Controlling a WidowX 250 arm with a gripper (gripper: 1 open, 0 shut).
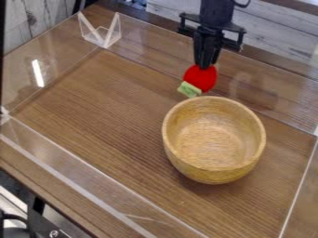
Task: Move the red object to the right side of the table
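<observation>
Gripper [206, 63] points straight down, fingers clamped on the red object [200, 76] — green cap tilted low-left, just behind the wooden bowl [214, 139].

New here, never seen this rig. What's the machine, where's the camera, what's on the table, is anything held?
One view: a camera set high, looking down across the table. The dark thing coming down from the top is a robot arm ending in a two-fingered gripper that points straight down. The table is brown wood grain with low clear walls around it. On it stands a round wooden bowl, empty. Just beyond the bowl, the gripper is shut on a small red toy strawberry with a green cap. Whether it is lifted clear of the wood, I cannot tell.
</observation>
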